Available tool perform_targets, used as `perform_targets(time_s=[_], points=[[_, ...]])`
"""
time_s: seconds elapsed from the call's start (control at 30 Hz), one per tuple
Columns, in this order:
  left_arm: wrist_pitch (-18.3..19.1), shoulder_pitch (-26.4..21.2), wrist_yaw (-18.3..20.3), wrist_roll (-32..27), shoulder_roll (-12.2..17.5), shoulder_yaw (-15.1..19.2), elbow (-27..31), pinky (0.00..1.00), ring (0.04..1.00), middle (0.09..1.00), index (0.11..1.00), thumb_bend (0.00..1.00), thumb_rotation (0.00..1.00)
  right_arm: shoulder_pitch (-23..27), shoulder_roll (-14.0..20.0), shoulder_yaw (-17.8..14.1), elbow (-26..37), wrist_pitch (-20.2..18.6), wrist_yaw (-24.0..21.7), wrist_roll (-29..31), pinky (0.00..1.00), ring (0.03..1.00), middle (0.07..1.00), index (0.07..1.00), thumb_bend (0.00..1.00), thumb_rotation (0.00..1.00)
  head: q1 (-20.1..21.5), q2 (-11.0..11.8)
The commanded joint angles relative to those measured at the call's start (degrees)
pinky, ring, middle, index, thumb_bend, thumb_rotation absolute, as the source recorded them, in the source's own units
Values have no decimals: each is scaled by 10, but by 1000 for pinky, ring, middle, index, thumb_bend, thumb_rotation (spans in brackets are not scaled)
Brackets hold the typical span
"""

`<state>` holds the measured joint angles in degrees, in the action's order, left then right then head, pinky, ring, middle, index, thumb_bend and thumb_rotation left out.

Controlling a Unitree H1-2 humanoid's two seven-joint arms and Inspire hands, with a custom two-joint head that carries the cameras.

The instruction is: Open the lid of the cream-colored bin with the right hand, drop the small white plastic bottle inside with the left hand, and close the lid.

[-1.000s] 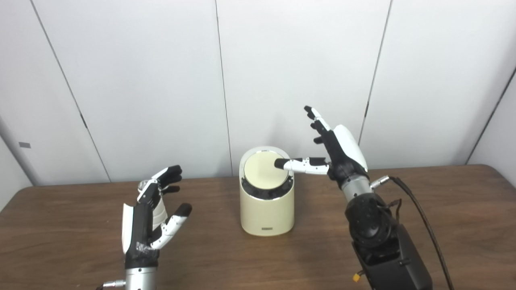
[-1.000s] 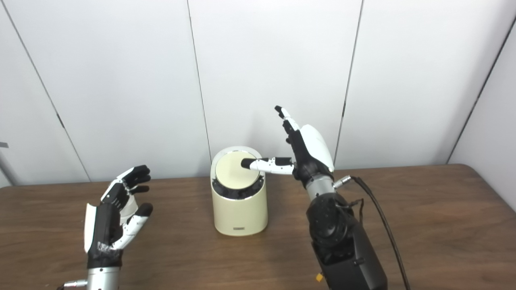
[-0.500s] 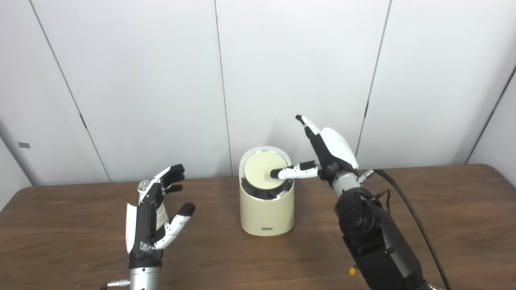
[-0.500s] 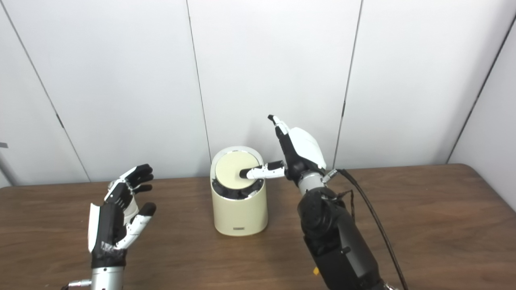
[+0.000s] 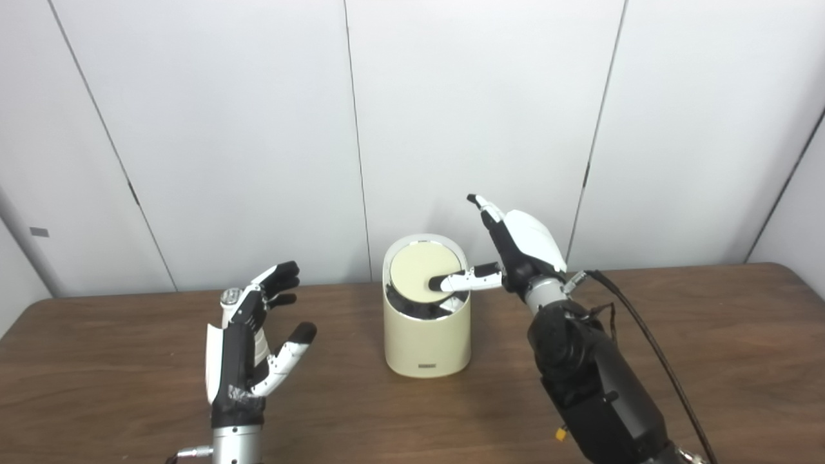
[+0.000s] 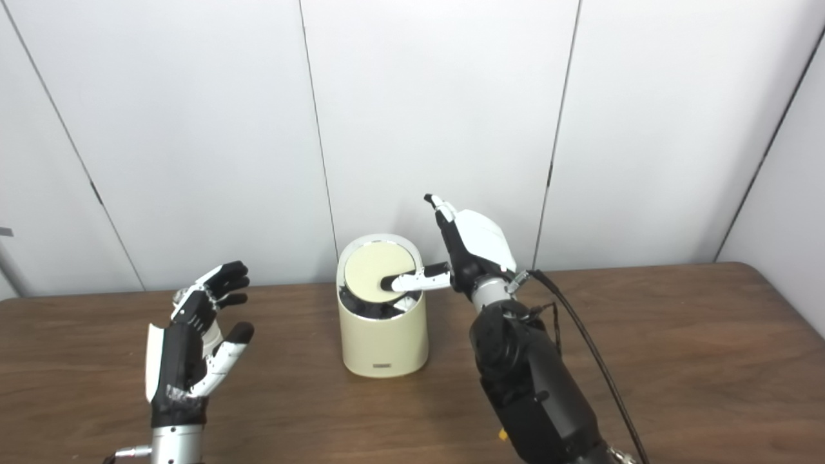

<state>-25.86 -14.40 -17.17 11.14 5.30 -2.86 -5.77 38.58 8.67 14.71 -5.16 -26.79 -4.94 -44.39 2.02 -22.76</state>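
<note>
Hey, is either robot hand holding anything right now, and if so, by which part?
Neither holds anything. The left hand is open and empty above the table. The right hand only presses its thumb on the round cream lid of the cream-colored bin.

Brown wood-grain table (image 5: 709, 335) fills the lower part of both views, its far edge running just in front of the wall. White wall panels (image 5: 477, 96) behind, split by thin dark vertical seams (image 5: 356, 135). Small grey tag or plate (image 5: 39, 232) on the far-left panel, too small to tell which. Right side, another panel (image 5: 796, 212) angles fwd at the corner.
</note>
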Motion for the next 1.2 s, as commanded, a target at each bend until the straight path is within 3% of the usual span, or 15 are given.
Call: perform_targets(time_s=[0.0, 0.3, 0.93, 1.17], points=[[-11, -21, -6, 9, -1, 2, 12, 688, 755, 779, 780, 826, 674, 37, 1, -1, 5, 1, 9, -10, 831, 919, 952, 952, 1000, 513, 0, -1], [-11, -20, -2, 12, -6, 5, 18, 684, 753, 776, 779, 818, 671, 43, -3, 1, -11, 0, 11, -24, 850, 925, 959, 952, 1000, 461, -1, -2], [-10, -18, 5, 18, -10, 10, 26, 691, 756, 785, 780, 781, 683, 43, 4, 23, -16, 2, 27, -56, 808, 896, 938, 924, 958, 115, 0, -5], [-10, -18, 9, 15, -9, 12, 26, 694, 756, 785, 782, 799, 681, 43, 11, 36, -18, 4, 35, -61, 800, 888, 928, 914, 956, 56, 1, -5]])
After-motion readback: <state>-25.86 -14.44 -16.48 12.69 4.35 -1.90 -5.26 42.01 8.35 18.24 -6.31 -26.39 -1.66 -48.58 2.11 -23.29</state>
